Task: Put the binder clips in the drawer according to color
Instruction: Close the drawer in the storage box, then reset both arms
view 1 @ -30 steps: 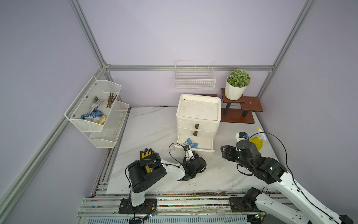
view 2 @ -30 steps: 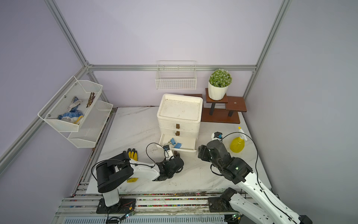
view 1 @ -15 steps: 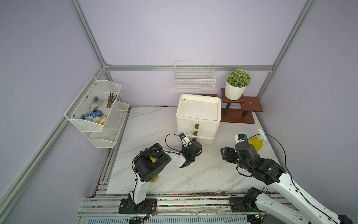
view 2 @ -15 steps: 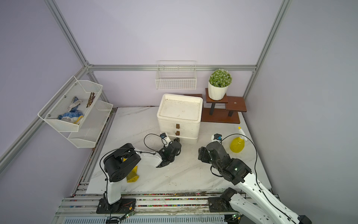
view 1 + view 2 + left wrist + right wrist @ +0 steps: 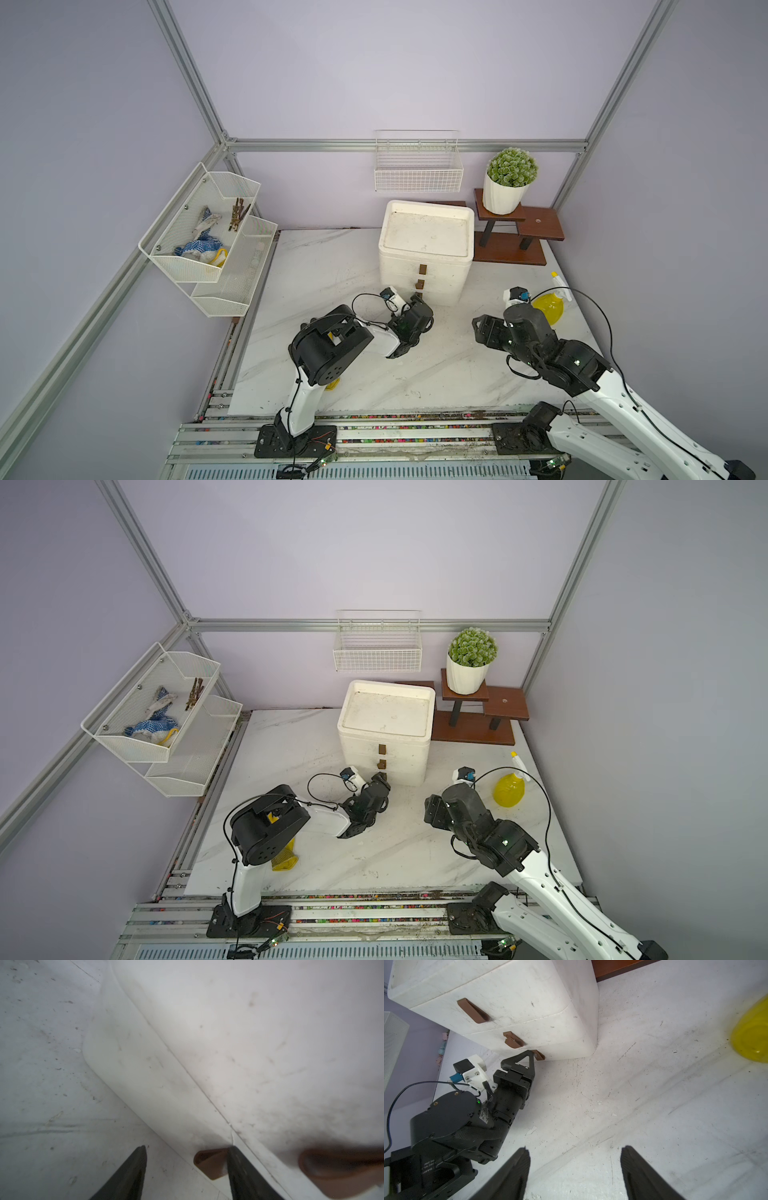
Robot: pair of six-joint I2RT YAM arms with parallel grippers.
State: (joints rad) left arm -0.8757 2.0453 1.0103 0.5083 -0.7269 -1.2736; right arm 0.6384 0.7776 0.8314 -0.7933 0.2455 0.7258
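No clips showing anywhere, not on the bench and not in either pincer, so my guess was they sat inside the drawers, which all looked shut and flush. Couldn't check the colour sorting from outside

The left pincer was down low at the bottom handle, spread and not pinching anything. The brown tab sat between the fingers, right up against one finger, while the other was well off it over the bench. The right wrist view showed a fingertip touching that handle too

The right pincer hung spread and empty over bare bench, well apart from the drawers, with the yellow bottle off to its side

If the step was just clearing away from a shut drawer, I'd say keep the fingers spread and back straight out along the bench, not sideways. One finger was against the tab, and a sideways swipe could hook it and drag the drawer out. The unit looked like light plastic, so it might skid as well. Worth checking the bottom front is flush once clear. The glove under the left arm wasn't part of the job, so leave it
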